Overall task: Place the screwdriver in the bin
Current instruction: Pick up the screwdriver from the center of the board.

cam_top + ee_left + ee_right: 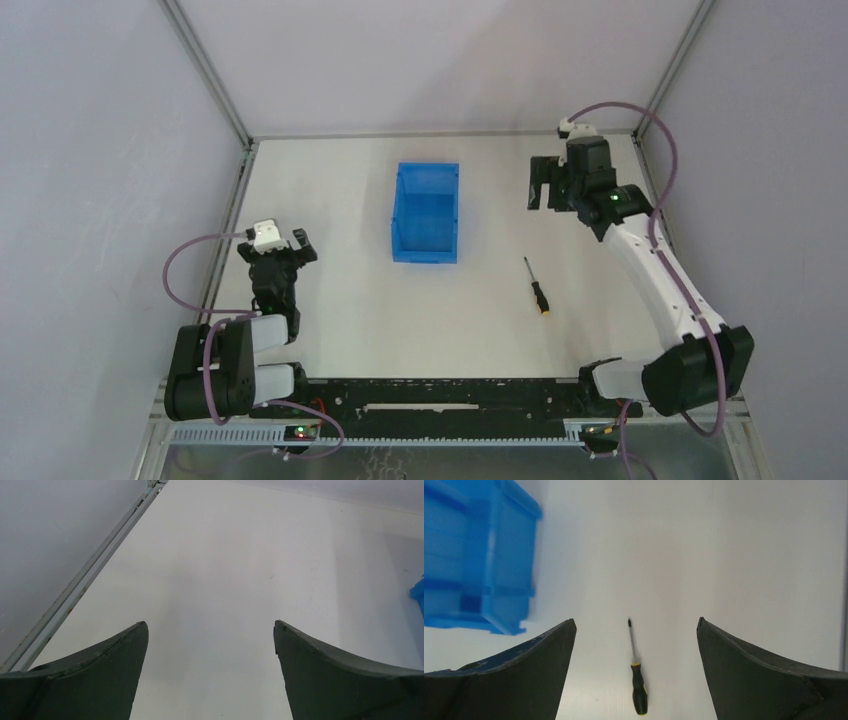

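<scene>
The screwdriver (pixel 537 286) lies flat on the bench (pixel 350 320), to the right of the bin (pixel 400 215) and well apart from it. Its tip points toward the far side and its handle toward my bases. It has not been picked up.

My right jaws are spread wide and hold nothing. They hang over the far right of the bench, beyond the screwdriver. In the right wrist view it sits between my two fingers (pixel 524 670), low in the picture. My left jaws are also released and empty, over bare bench on the left.

The step in hand is the reach and pick. I should draw back toward my base until the black handle is centred between the fingers. Then I should come straight down and close across the handle rather than the thin shaft, which could roll or slip. I would keep my wrist as it is, since the tool already runs lengthwise through the gap. How high I am above the bench is hard to judge from these views, so the last part of the descent should be slow.

There is bare bench all round the tool. The right side wall (pixel 760 150) is close to my forearm. The bin's opening faces up, so I can carry the tool leftward over its right wall.
</scene>
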Controlling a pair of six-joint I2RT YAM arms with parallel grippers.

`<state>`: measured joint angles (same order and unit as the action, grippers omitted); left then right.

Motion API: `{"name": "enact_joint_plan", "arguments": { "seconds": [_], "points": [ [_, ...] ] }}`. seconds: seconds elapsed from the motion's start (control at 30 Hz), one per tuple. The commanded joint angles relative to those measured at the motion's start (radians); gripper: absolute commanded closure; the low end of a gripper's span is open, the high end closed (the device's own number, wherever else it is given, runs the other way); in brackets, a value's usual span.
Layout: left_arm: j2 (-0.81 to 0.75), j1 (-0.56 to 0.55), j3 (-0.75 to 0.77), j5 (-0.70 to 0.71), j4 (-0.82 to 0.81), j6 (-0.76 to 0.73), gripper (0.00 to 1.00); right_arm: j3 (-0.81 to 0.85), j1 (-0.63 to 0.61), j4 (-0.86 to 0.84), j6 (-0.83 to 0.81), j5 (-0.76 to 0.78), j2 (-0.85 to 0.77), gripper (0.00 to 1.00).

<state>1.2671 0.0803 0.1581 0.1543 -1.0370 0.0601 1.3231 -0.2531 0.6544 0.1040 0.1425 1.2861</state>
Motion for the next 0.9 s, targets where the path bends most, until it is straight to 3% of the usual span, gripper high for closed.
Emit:
{"name": "enact_joint_plan", "arguments": {
  "seconds": [0.0,0.47,0.67,0.87],
  "points": [
    [-0.008,-0.008,0.029,0.011,-0.030,-0.022,0.00,-0.084,0.020,-0.044,0.030,-0.035,0.051,0.00],
    [-0.008,-0.008,0.028,0.011,-0.031,-0.022,0.00,-0.369,-0.022,-0.078,0.093,-0.069,0.177,0.06],
    [-0.008,-0.008,0.030,0.011,-0.031,-0.023,0.00,-0.415,-0.023,-0.068,0.108,-0.106,0.228,0.15],
    [-0.008,-0.008,0.029,0.011,-0.031,-0.023,0.00,-0.435,-0.034,-0.046,0.123,-0.117,0.285,0.34]
  ]
}}
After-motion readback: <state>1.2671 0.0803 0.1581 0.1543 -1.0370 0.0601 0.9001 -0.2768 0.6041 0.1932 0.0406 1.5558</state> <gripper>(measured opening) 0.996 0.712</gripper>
